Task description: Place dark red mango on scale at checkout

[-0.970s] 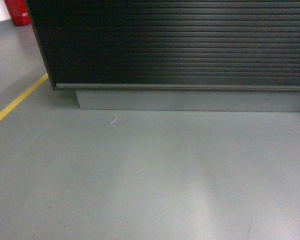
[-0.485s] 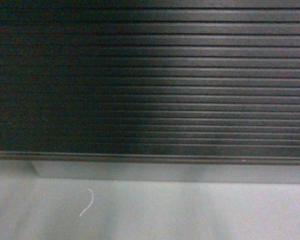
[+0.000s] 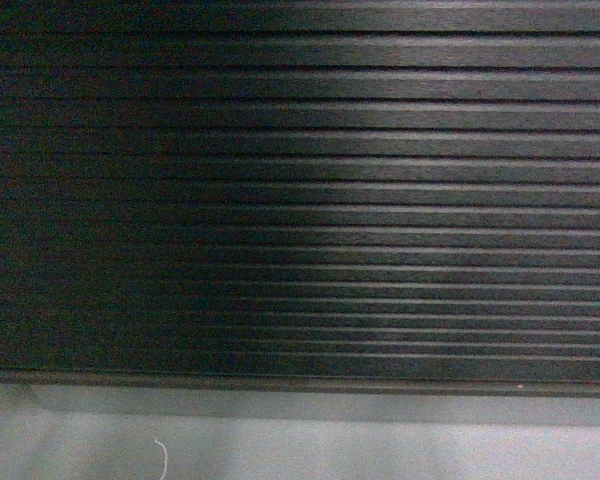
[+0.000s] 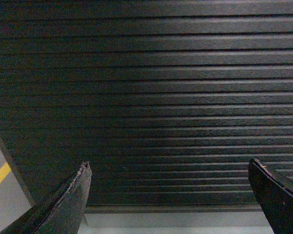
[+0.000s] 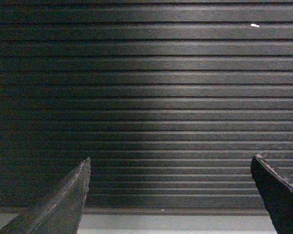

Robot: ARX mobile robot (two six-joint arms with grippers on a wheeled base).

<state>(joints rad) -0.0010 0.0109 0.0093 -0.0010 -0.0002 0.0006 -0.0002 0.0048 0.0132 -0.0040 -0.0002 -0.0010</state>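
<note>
The ribbed black front of the checkout table (image 3: 300, 200) fills the head view, with only a strip of grey floor (image 3: 380, 455) and a small white thread (image 3: 163, 458) below it. Neither the mango nor the scale shows in any view, so where they sit cannot be told; presumably they are above, on the table top. The left pincer (image 4: 168, 195) and the right pincer (image 5: 171, 195) both stand wide open and empty, pointing at the panel. The risk is the closeness: if the base rolls further forward, the fingertips could strike the panel. With the top out of sight, any reach upward would be blind.
</note>
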